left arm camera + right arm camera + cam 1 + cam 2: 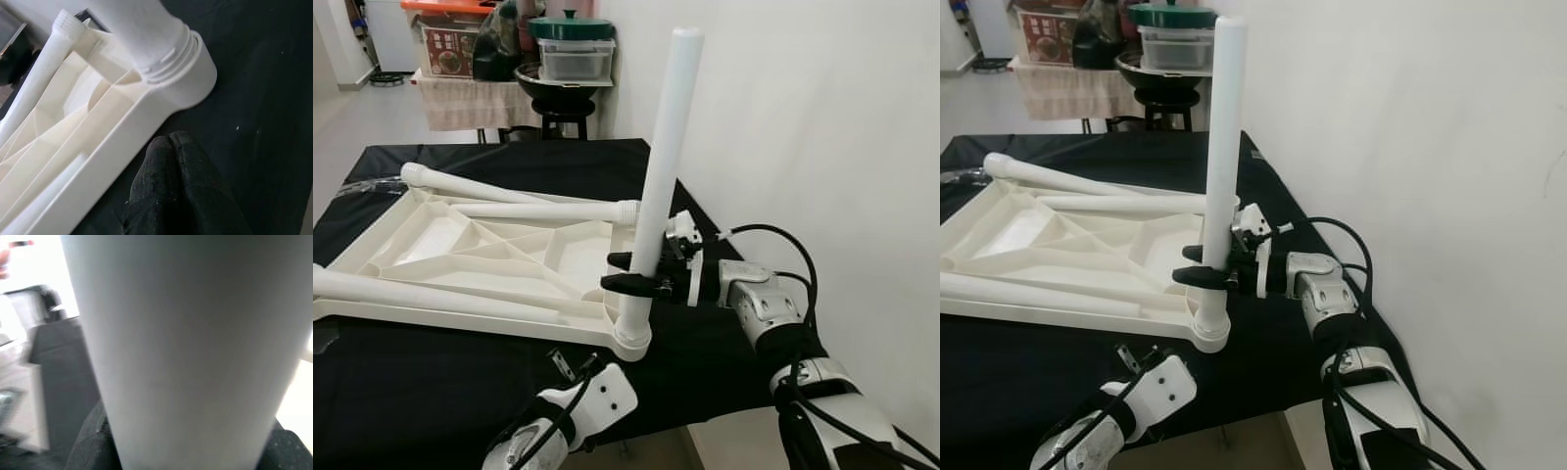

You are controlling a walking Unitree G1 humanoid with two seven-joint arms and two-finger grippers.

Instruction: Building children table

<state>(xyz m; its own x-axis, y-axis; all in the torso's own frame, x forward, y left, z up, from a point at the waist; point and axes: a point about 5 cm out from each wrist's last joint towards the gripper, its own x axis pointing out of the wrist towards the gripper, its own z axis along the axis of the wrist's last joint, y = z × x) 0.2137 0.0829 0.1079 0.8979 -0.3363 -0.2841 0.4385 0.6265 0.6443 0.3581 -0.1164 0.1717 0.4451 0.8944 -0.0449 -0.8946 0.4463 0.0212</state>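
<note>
**Children's table, inverted, one leg being fitted at a corner socket**

Black-draped bench (431, 392): carries the whole assembly; a white wall is found beside it on the robot's right.

Tabletop (431, 240): white plastic, laid underside up on the bench, ribs exposed. All further places are given relative to it.

Upright leg (664, 147): white tube, stood in the corner socket (632, 338) at the tabletop's near right corner. In the left wrist view, thread rings (168, 61) are seen above the socket rim, so the leg is judged not fully screwed home.

Loose legs: two (543, 210) laid along the tabletop's far edge, one (411, 294) along its near edge.

Right gripper (641, 274): brought in from the right of the tabletop, its black fingers clamped around the upright leg low down, just above the socket.

Left gripper (168, 147): held low beside the near edge, close to the socket; its fingers (161, 161) are pressed together, nothing between them, and no contact with the tabletop can be confirmed.

Risks, as judged: cross-threading if the leg is turned while tilted; the tabletop being dragged or spun on the cloth, since it is not seen to be braced; the smooth tube slipping within the fingers, leaving the leg loose
</note>
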